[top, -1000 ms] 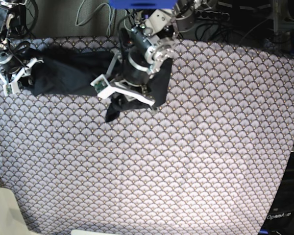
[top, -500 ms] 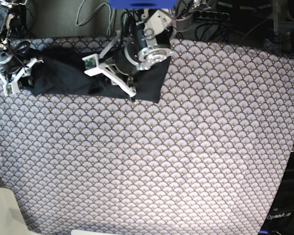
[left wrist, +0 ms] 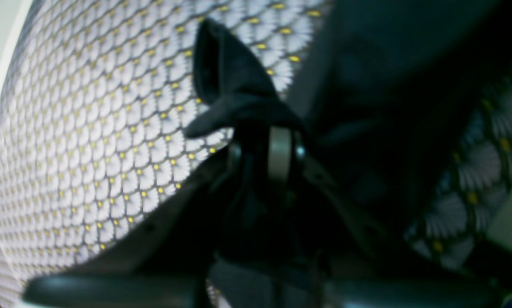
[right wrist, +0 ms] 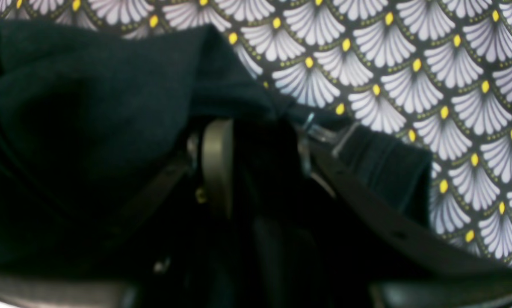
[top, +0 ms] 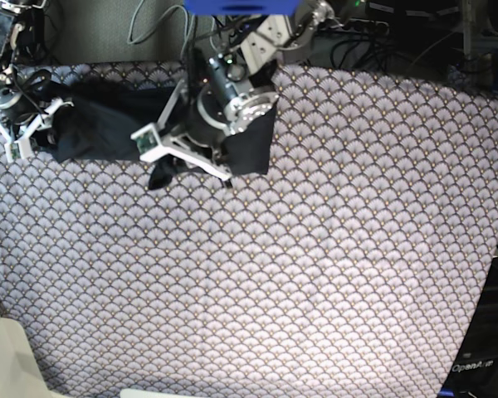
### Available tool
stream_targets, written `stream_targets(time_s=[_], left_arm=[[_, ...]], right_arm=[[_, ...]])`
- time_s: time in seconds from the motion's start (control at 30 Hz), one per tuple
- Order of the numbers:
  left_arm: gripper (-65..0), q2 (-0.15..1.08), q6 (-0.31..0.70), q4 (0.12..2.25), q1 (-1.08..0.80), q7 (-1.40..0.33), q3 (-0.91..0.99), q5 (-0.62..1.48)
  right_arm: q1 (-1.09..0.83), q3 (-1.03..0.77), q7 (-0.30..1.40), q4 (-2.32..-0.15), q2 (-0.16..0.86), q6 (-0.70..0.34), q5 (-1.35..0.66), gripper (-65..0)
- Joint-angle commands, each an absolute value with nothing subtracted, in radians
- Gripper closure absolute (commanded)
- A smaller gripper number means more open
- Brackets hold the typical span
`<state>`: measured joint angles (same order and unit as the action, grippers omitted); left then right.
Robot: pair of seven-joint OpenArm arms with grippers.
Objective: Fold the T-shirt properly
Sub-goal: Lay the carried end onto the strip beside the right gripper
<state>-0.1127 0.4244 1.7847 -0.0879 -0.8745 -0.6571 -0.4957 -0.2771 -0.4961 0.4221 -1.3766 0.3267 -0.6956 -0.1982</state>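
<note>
The black T-shirt [top: 108, 124] lies bunched in a wide band at the back left of the grey scallop-patterned cloth [top: 315, 265]. My left gripper [top: 170, 164] is over the shirt's front edge, shut on a pinch of fabric whose tip [top: 158, 176] hangs down. The left wrist view shows that gripper [left wrist: 262, 128] closed on a dark fold of the T-shirt [left wrist: 230, 85]. My right gripper [top: 40, 126] is at the shirt's left end. In the right wrist view that gripper [right wrist: 260, 128] has T-shirt fabric [right wrist: 89, 107] bunched between and over its jaws.
The patterned cloth covers the whole table. Cables and arm bases [top: 257, 33] crowd the back edge. A pale box corner [top: 4, 348] sits at the front left. Dark equipment [top: 481, 365] stands at the front right.
My left gripper has swung left and slightly toward the front with the pinched fabric, whose tip now hangs below the shirt's front edge. The right arm has not moved.
</note>
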Motion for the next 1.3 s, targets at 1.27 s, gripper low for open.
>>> stream_targets(time_s=[1.27], left_arm=[[-14.7, -0.15, 0.503, 1.774, -0.056, -0.846, -0.691, -0.369]], right_arm=[[-0.278, -0.498, 0.456, -1.377, 0.337, -0.698, -0.174, -20.7]])
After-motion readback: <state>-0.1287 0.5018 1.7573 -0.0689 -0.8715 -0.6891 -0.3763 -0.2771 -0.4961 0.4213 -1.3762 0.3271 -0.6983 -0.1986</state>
